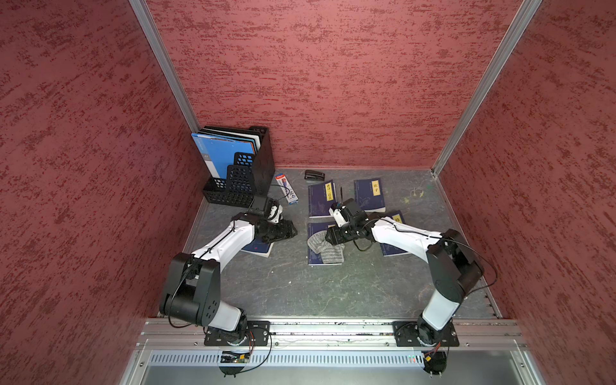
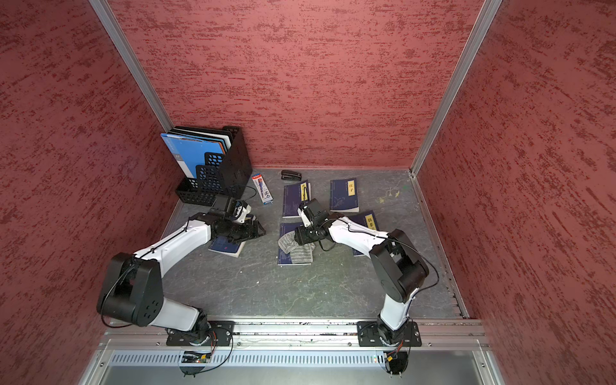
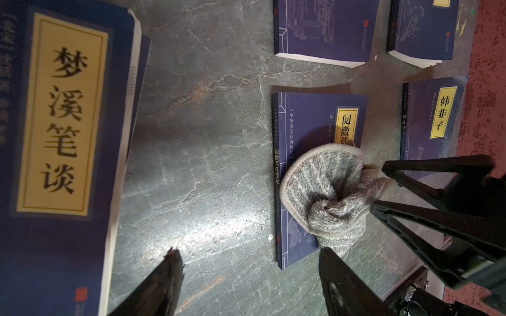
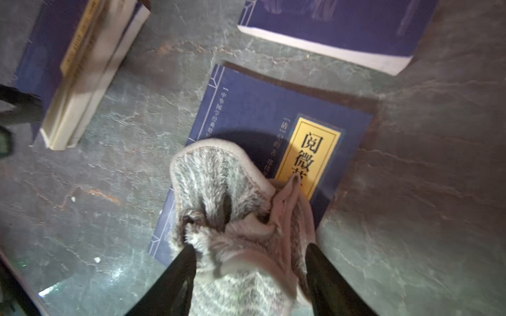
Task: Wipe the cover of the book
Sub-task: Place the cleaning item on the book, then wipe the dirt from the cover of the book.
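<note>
With the right tool (image 4: 250,247) released astride the crumpled grey fleece cloth (image 4: 219,186) on the dark-blue paperback book (image 4: 246,109) beneath it, the book may be left unwiped if the cloth is gripped too loosely and slips.

Gray cloth (image 2: 295,249) on a blue book (image 2: 284,261)
The cloth lies bunched up on the book, and the right gripper (image 2: 296,236) is just at its far edge.

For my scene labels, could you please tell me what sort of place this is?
Probably a mock office desk in a red-walled booth: a file rack with folders, a stapler and blue books on the tabletop.
</note>
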{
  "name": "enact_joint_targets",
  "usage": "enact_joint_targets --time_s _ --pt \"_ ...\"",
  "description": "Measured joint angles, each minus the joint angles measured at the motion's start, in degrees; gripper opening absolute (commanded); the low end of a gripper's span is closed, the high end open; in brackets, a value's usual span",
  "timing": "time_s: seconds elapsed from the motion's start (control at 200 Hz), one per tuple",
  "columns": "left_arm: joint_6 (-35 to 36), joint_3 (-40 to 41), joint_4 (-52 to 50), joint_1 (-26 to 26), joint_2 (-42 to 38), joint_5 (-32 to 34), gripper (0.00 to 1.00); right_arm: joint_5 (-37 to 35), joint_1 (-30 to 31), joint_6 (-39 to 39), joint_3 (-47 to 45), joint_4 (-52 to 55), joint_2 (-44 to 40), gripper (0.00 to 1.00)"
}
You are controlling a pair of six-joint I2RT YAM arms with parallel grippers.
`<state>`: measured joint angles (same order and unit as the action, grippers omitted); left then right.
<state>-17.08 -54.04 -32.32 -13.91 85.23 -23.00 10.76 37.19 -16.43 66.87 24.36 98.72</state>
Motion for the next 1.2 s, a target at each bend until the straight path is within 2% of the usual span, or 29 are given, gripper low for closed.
enact_joint_targets --time_s 0.26,0.496,0.691,0.852,1.072,1.197 --pt "0.0 -1.1 0.7 -0.8 3.1 -0.5 0.79 -0.1 0.9 -3.3 -0.8 0.8 -4.4 0.64" --pt "0.0 -1.9 1.3 -0.9 3.3 -0.5 0.79 -0.8 3.9 -12.6 -4.6 -1.1 -7.7 0.71" --pt "0.1 -2.8 1.1 -0.9 3.3 -0.3 0.79 -1.0 5.5 -20.7 -8.3 -6.8 -6.6 0.74" --pt "0.4 -3.0 1.0 -0.7 3.0 -0.2 0.79 -2.4 5.6 -25.0 -9.8 -9.6 -1.9 0.76" --pt "1.1 -3.0 0.5 0.1 1.9 -0.1 0.79 -5.6 5.7 -24.0 -6.5 -9.8 3.8 0.70" --pt "1.2 -3.0 0.2 0.7 1.0 0.0 0.79 -8.5 5.8 -19.6 -2.4 -7.4 6.9 0.61"
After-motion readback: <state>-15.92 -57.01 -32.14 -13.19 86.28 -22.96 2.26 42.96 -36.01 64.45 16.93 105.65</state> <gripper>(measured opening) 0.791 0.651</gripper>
